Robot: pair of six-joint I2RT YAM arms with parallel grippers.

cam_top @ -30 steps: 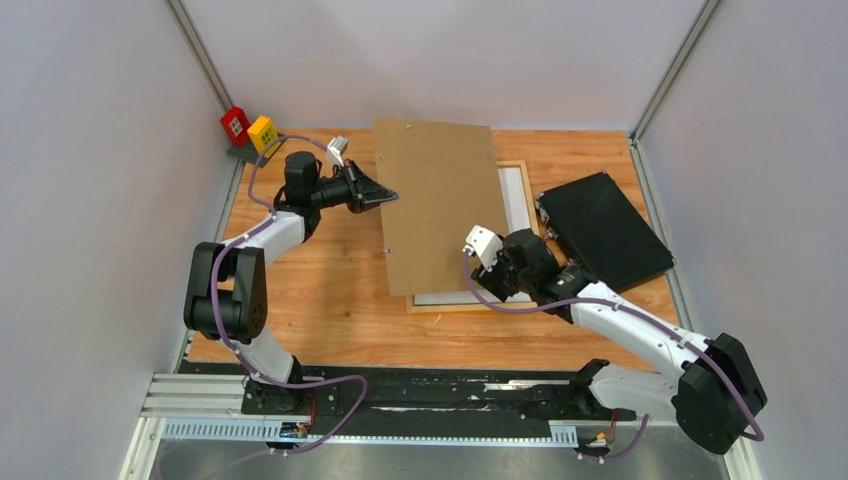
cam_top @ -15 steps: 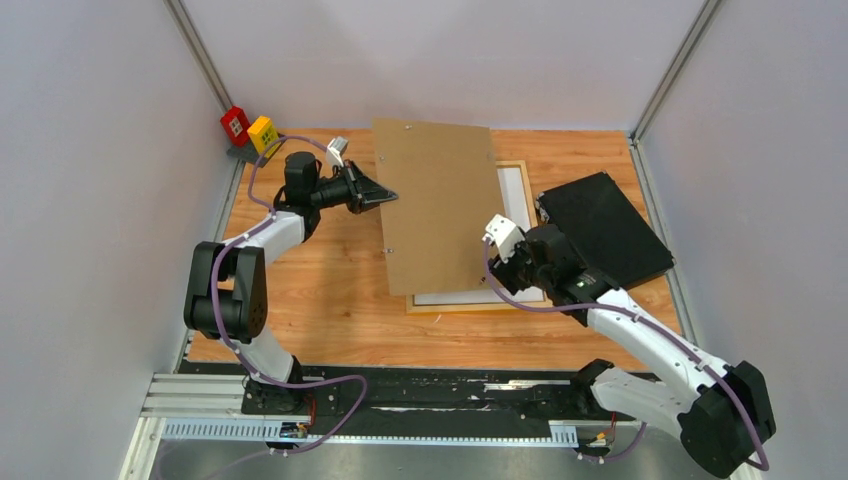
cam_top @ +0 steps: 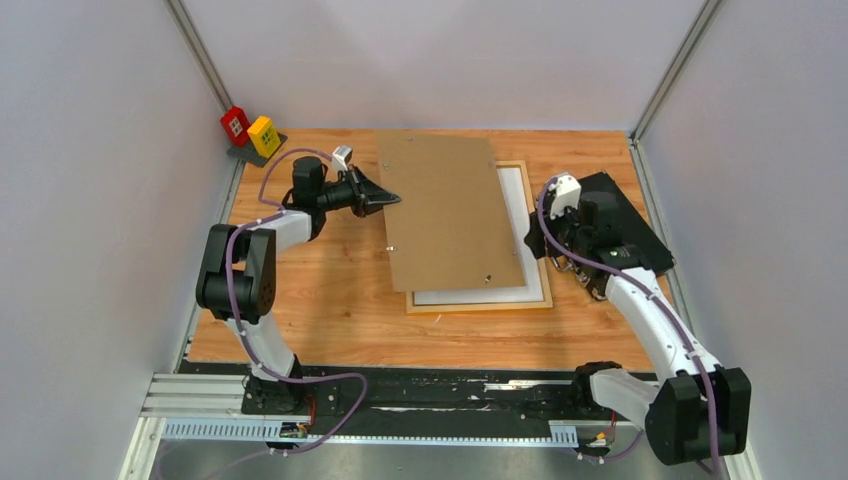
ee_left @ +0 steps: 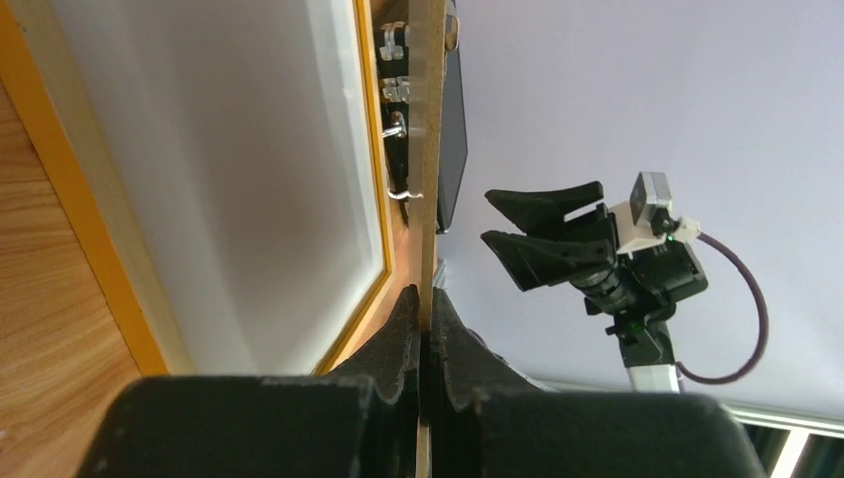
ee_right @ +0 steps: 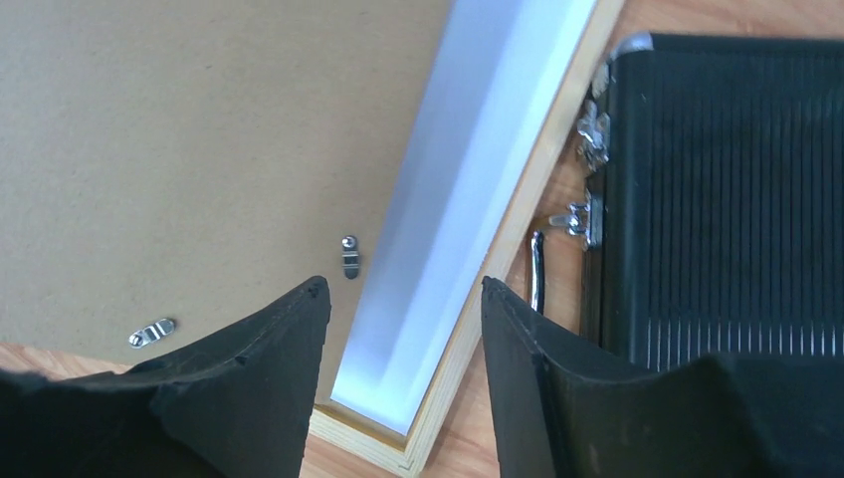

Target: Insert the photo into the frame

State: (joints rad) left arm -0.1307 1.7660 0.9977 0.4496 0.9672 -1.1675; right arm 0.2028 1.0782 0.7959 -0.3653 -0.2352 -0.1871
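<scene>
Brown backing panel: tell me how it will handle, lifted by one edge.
Probably stiff: pinched only at its left edge by the left gripper, the backing panel shows a straight edge in the left wrist view. Likely light, since that edge is very thin. Being broad and gripped off-centre, it may swing or slip.

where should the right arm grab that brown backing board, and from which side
The brown backing board is a thin flat sheet, so only an edge pinch suits. Probably take its right long edge, approached from the right, one finger above and one below. The left gripper clamps the left edge, and the open right gripper hovers near the right one.
</scene>
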